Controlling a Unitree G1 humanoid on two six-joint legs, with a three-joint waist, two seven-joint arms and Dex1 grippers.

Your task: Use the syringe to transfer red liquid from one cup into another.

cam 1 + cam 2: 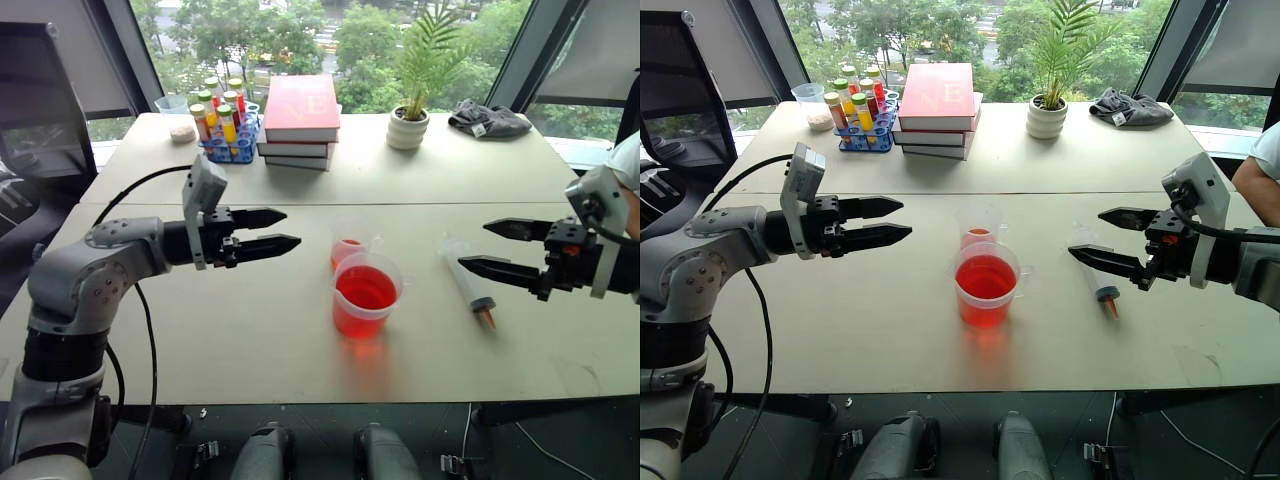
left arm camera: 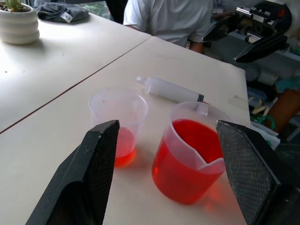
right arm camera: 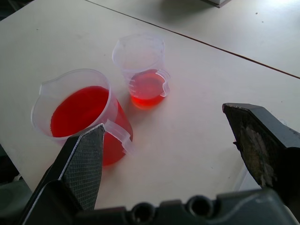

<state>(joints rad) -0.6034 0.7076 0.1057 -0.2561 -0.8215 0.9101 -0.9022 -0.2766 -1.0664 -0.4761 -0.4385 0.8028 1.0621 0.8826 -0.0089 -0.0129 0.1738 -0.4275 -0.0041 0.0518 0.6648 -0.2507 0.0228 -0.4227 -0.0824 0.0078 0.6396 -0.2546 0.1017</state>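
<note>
The right gripper (image 1: 497, 248) hangs above the table with its two black fingers spread wide and nothing between them, pointing in toward the middle of the table. Just below and beside it lies the syringe (image 1: 468, 283), flat on the tabletop, orange-red tip toward the near edge and plunger end away, untouched. Further in stands the larger cup (image 1: 366, 296), well filled with red liquid (image 1: 365, 288), and touching or just behind it the smaller cup (image 1: 347, 247), with only a shallow red layer at its bottom. On the far side of the cups the left gripper (image 1: 266, 230) is held level, aimed at them, its fingers parted and empty.

The step in hand looks to be picking up the syringe. To do it well, the right gripper should probably come down over the middle of the barrel with the fingers straddling it crosswise, since a round barrel lying flat will likely roll if nudged from one side. Closing squarely on the barrel, clear of the plunger, would leave the plunger free for the left gripper to draw.
</note>
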